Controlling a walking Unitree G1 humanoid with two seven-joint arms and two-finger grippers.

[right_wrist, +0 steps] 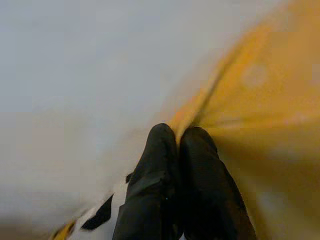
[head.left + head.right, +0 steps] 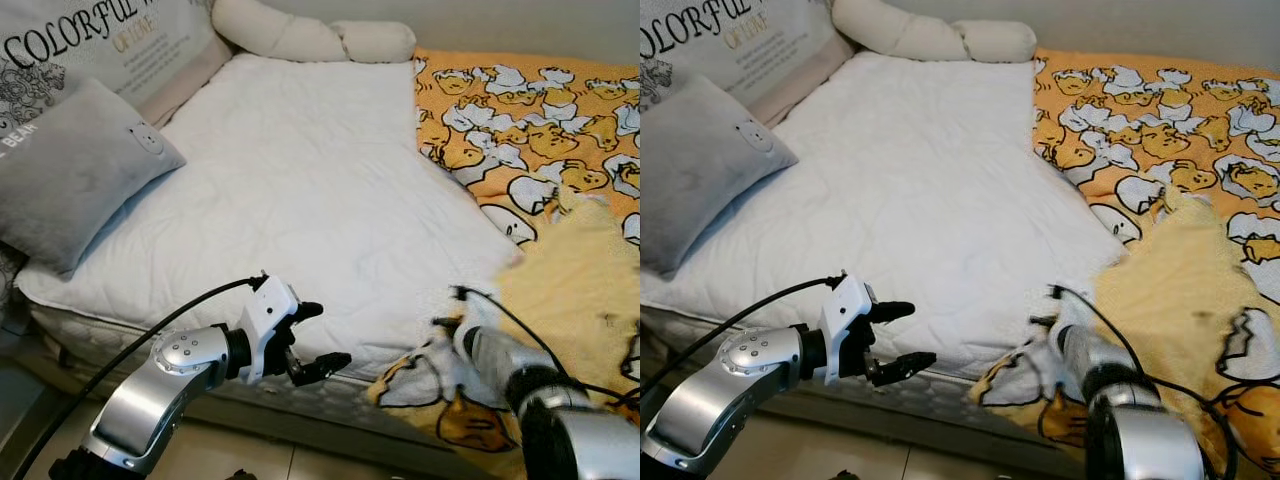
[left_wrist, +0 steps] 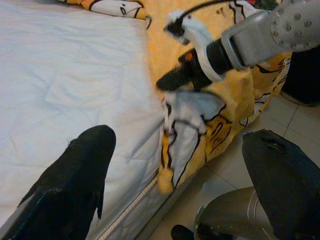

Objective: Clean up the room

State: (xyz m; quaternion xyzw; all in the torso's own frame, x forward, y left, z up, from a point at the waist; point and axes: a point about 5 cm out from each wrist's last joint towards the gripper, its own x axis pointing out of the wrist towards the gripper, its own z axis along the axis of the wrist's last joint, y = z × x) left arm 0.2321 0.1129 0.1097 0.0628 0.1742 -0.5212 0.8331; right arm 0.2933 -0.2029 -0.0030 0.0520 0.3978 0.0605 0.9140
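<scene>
Bed: white mattress (image 2: 300,190), bare across its middle. Orange duck-print blanket (image 2: 520,110) spread over the right side, running from the far edge to the near-right corner, where it bunches with the pale fuzzy underside (image 2: 575,270) turned up and a fold draped over the near edge toward the tiled floor (image 2: 230,455).

Right gripper (image 1: 178,137) at the near-right corner, fingers pinched together on a fold of the blanket edge; fabric clamped between both black fingertips (image 1: 160,145) in the right wrist view, which is blurred. Seen from the left wrist camera, same gripper nose-down into the bunched cloth at the mattress edge.

Left gripper (image 2: 322,338) hovering just off the near edge of the mattress, left of the blanket fold, fingers spread wide, holding nothing.

Grey pillow (image 2: 70,170) at the left edge. Printed cushion (image 2: 100,40) at the far-left corner. Cream bolster (image 2: 310,38) along the far edge.
</scene>
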